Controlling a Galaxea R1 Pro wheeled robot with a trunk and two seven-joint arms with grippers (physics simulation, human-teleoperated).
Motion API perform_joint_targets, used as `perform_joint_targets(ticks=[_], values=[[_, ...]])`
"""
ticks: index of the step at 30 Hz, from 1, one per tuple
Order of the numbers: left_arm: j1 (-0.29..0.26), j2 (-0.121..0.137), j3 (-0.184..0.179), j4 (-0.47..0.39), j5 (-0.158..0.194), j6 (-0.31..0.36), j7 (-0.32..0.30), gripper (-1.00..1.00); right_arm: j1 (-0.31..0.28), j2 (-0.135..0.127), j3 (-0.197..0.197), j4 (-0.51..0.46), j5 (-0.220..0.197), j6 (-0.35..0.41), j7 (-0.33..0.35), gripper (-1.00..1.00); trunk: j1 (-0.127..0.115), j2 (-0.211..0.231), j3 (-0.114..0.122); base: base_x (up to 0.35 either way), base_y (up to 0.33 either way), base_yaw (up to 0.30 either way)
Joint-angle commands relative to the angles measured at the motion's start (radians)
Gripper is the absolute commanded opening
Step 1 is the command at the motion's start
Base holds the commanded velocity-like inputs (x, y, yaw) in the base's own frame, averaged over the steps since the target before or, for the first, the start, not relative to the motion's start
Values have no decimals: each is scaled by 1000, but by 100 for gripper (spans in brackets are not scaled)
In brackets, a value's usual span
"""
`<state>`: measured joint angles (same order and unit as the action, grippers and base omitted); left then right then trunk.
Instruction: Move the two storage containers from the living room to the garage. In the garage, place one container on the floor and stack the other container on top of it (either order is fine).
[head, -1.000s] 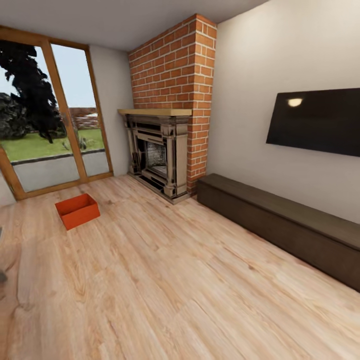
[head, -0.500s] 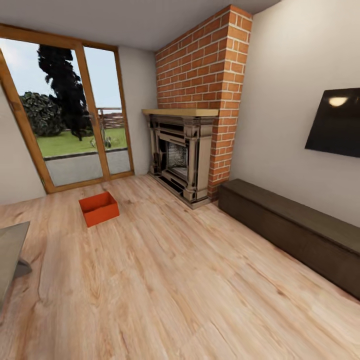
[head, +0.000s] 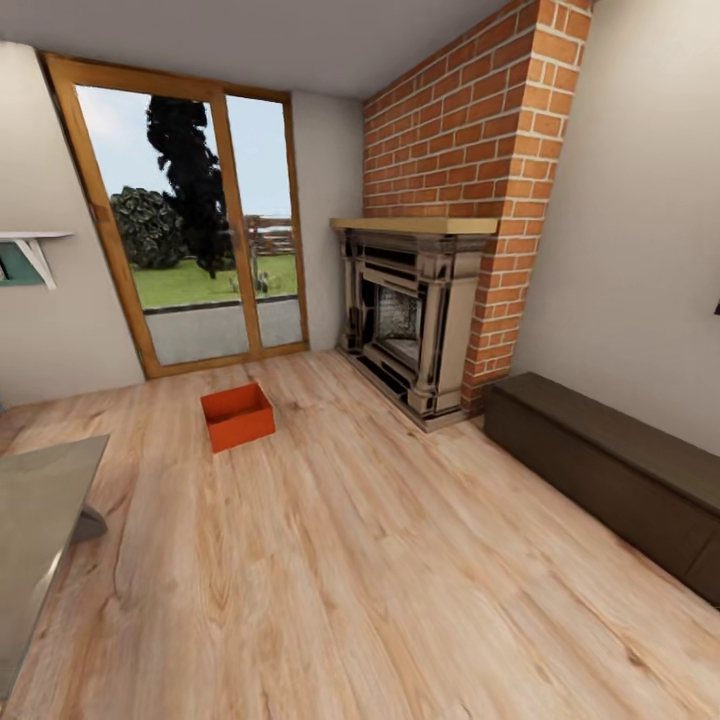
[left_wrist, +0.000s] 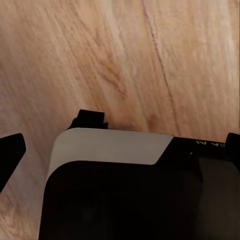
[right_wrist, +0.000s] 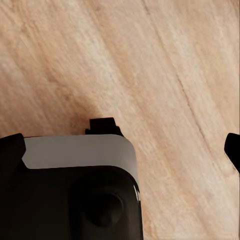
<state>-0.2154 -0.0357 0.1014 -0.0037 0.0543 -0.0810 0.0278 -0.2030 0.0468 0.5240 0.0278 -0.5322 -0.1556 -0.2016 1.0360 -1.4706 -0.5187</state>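
Head view shows one storage container (head: 237, 416); wrist views show each gripper open and empty.

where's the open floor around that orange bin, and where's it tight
Bare wood floor runs from the storage container to the dark console and fireplace. A clear strip also lies between the container and the glass doors. Tighter beside the grey table.
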Motion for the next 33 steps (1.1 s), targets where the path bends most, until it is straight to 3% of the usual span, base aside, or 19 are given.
perform_joint_targets(ticks=[1, 16, 33], values=[[-1, -1, 5, 1, 6, -3, 1, 100, -1, 1, 8, 3, -9, -5, -1, 100, 1, 0, -1, 325, 0, 269], [-1, -1, 5, 1, 6, -3, 1, 100, -1, 0, 9, 3, -9, -5, 0, 100, 1, 0, -1, 325, 0, 251], [-1, -1, 5, 1, 6, -3, 1, 100, -1, 1, 9, 3, -9, -5, 0, 100, 1, 0, -1, 325, 0, 13]])
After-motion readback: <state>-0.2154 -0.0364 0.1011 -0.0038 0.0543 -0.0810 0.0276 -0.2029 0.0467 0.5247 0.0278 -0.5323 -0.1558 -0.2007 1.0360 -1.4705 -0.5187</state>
